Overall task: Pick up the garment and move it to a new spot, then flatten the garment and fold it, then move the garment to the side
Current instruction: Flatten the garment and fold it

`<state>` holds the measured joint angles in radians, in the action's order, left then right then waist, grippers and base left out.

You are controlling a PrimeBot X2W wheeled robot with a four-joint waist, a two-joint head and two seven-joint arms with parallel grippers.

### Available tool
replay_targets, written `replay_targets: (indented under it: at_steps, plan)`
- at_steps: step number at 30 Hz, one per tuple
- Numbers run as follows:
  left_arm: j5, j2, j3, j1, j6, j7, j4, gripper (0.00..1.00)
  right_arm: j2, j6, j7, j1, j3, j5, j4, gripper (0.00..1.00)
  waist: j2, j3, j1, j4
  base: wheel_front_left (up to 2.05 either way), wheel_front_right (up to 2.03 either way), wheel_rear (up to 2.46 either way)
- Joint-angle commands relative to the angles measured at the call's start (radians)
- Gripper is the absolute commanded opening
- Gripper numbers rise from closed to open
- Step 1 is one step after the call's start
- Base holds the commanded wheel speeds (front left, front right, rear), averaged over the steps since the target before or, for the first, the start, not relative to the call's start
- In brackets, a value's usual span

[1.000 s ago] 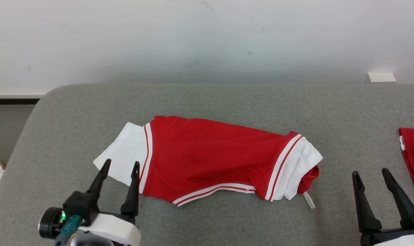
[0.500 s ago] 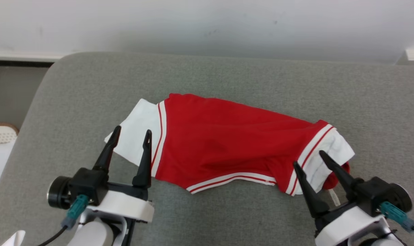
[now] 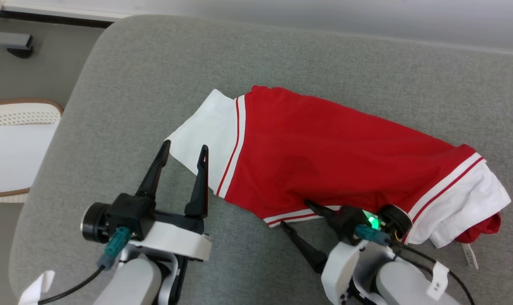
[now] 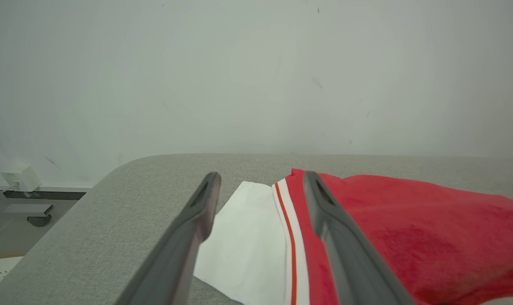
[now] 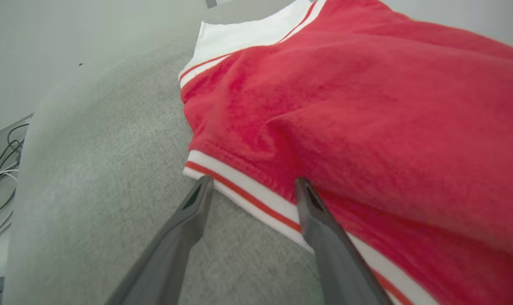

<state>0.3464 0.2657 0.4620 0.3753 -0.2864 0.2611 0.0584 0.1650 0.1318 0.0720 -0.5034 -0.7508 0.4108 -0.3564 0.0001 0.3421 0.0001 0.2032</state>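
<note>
Head view: the garment (image 3: 332, 161) lay long-axis left to right on the table (image 3: 133, 76), with my left gripper (image 3: 186, 146) at its white left end and my right gripper (image 3: 295, 212) at the striped near hem, both wide open and empty. Left wrist view: the white end sat straight ahead, between the fingers. Right wrist view: the hem lay at the fingertips.

Garment (image 3: 337, 156), left tool (image 3: 186, 146), right tool (image 3: 296, 214) perhaps touching

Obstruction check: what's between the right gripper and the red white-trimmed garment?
Nothing: right wrist view shows the right gripper straddling the hem of the red garment.
</note>
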Motion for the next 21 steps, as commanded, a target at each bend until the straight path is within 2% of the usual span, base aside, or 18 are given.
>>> replay_targets:
  at_steps: [1, 5, 6, 7, 8, 10, 15, 21]
  plan:
    - [-0.009, -0.006, -0.005, 0.01, 0.004, 0.003, 0.008, 1.0, 0.007, -0.002, 0.02, -0.034, -0.045, 0.016, -0.047, 1.0, -0.0001, 0.004, -0.0001, 0.004, 0.0, 0.0, 0.0]
    - [-0.02, -0.017, -0.015, 0.011, 0.011, 0.004, 0.012, 1.0, 0.011, -0.002, 0.113, -0.086, -0.136, 0.051, -0.145, 1.0, -0.0001, 0.004, -0.0001, -0.001, 0.0, 0.0, 0.0]
    - [-0.023, -0.019, -0.019, 0.009, 0.013, 0.004, 0.012, 1.0, 0.012, -0.002, 0.147, -0.095, -0.16, 0.064, -0.166, 0.66, -0.0001, 0.003, -0.0001, -0.004, 0.0, 0.0, 0.0]
    - [-0.025, -0.021, -0.022, 0.007, 0.014, 0.004, 0.013, 1.0, 0.01, -0.002, 0.163, -0.106, -0.179, 0.076, -0.174, 0.48, -0.0001, 0.002, -0.0001, -0.007, 0.0, 0.0, 0.0]
    - [-0.028, -0.023, -0.025, 0.004, 0.017, 0.004, 0.013, 1.0, 0.008, -0.002, 0.162, -0.117, -0.188, 0.088, -0.177, 0.0, -0.0001, 0.0, -0.0001, -0.01, 0.0, 0.0, 0.0]
    - [-0.035, -0.027, -0.031, -0.003, 0.02, 0.004, 0.015, 1.0, 0.006, 0.0, 0.162, -0.134, -0.209, 0.109, -0.179, 0.0, -0.0001, -0.006, -0.0001, -0.014, 0.0, 0.0, 0.0]
    - [-0.044, -0.037, -0.051, -0.02, 0.029, 0.004, 0.018, 1.0, 0.009, -0.001, 0.056, -0.175, -0.197, 0.134, -0.092, 0.0, -0.0001, -0.031, -0.0001, -0.028, 0.0, 0.0, 0.0]
    - [-0.058, -0.03, -0.084, -0.045, 0.025, 0.004, 0.01, 1.0, 0.067, -0.002, -0.021, -0.143, -0.072, 0.127, 0.078, 0.0, -0.0001, -0.054, -0.0001, -0.07, 0.0, 0.0, 0.0]
